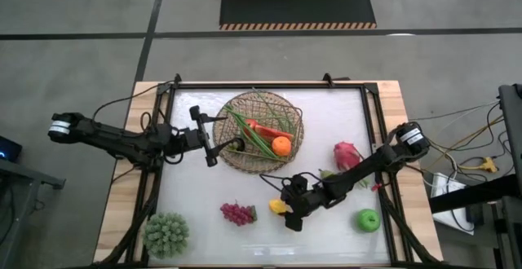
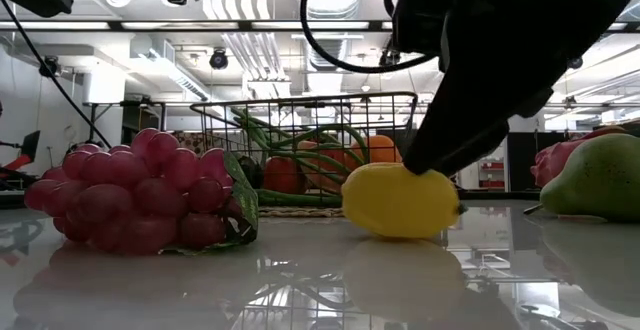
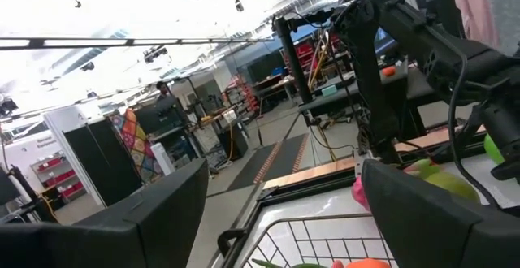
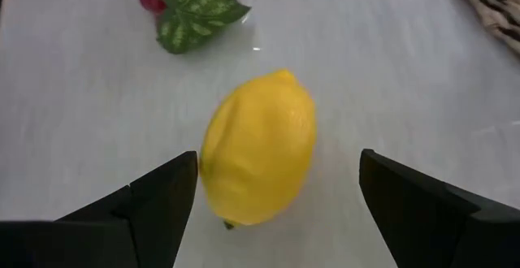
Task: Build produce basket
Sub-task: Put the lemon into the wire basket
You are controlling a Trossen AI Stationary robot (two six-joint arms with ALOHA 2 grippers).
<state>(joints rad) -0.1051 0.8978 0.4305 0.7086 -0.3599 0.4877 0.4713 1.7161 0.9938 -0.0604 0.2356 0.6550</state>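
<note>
The tan woven basket (image 1: 263, 130) sits far of the table's centre and holds long green stalks (image 1: 249, 132), a red piece (image 1: 265, 128) and an orange (image 1: 281, 146). The yellow lemon (image 4: 258, 148) lies on its side on the white table, also seen in the high view (image 1: 279, 207). My right gripper (image 4: 276, 179) is open, low over the lemon with one finger on each side of it. My left gripper (image 1: 214, 143) is open and empty, hovering at the basket's left rim. My right gripper comes down on the lemon slanting from the table's right, fingers astride its width. One finger (image 4: 175, 183) stands right at the lemon's side (image 4: 207, 166); whether it touches I cannot tell. The other finger (image 4: 390, 183) is clear of it. The lemon rests on the table.
Purple grapes with a leaf (image 1: 238, 213) lie just left of the lemon. A pear (image 2: 592, 178) and a pink dragon fruit (image 1: 347, 155) lie to its right, and a green apple (image 1: 369, 219) sits near the right corner. A green spiky ball (image 1: 165, 235) is at the near left corner.
</note>
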